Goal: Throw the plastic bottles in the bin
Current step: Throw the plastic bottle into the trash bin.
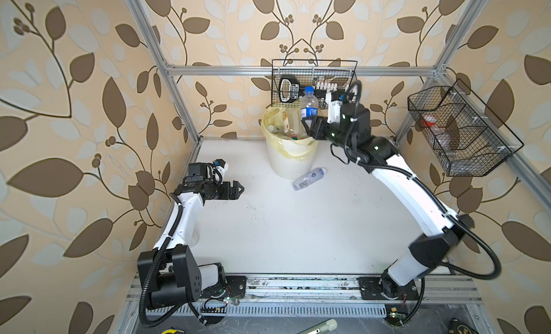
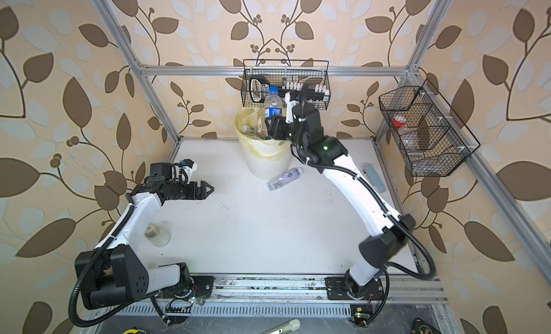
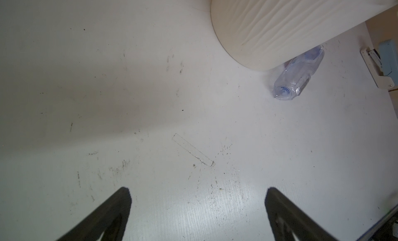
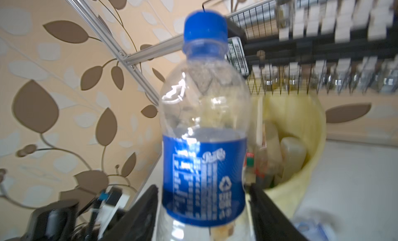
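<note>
Right gripper [image 4: 202, 187]: jaws flank an upright bottle [image 4: 204, 113] above the bin's [image 4: 312, 151] rim; pinching or loose, cannot tell. Wire basket [image 4: 280, 78] close behind. Second bottle [image 1: 308, 178] lies on table [image 1: 283, 228] beside bin. Flanked bottle: clear, blue cap, blue label.

Top views look steeply down; close wrist views both show the bin [image 3: 280, 26] [image 4: 316, 143].

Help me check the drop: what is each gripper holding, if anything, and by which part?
The right gripper flanks the blue-labelled bottle at its lower label; whether it clamps cannot be told. The left gripper holds nothing.
</note>
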Robot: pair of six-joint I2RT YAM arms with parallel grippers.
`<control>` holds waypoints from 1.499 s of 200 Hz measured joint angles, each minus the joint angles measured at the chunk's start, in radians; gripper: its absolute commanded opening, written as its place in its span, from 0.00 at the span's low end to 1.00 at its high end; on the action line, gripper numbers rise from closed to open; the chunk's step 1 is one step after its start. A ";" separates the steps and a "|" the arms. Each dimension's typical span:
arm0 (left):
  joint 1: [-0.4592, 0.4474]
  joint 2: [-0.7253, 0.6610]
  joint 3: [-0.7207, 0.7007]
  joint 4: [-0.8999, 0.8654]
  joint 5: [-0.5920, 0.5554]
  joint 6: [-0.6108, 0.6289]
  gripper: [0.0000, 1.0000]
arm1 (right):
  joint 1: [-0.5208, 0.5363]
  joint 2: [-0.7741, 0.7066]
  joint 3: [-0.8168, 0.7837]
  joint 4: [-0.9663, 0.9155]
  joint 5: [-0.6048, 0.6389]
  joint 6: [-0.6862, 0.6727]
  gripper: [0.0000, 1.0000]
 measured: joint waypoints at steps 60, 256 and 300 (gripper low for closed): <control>0.000 0.001 0.000 -0.006 0.000 0.000 0.99 | 0.027 0.076 0.047 -0.136 0.094 -0.041 1.00; -0.296 0.011 0.094 -0.088 -0.019 0.080 0.99 | -0.149 -0.843 -1.157 0.013 0.055 0.052 1.00; -0.398 0.124 0.192 -0.103 -0.063 0.090 0.99 | -0.166 -0.917 -1.265 -0.002 0.055 0.072 1.00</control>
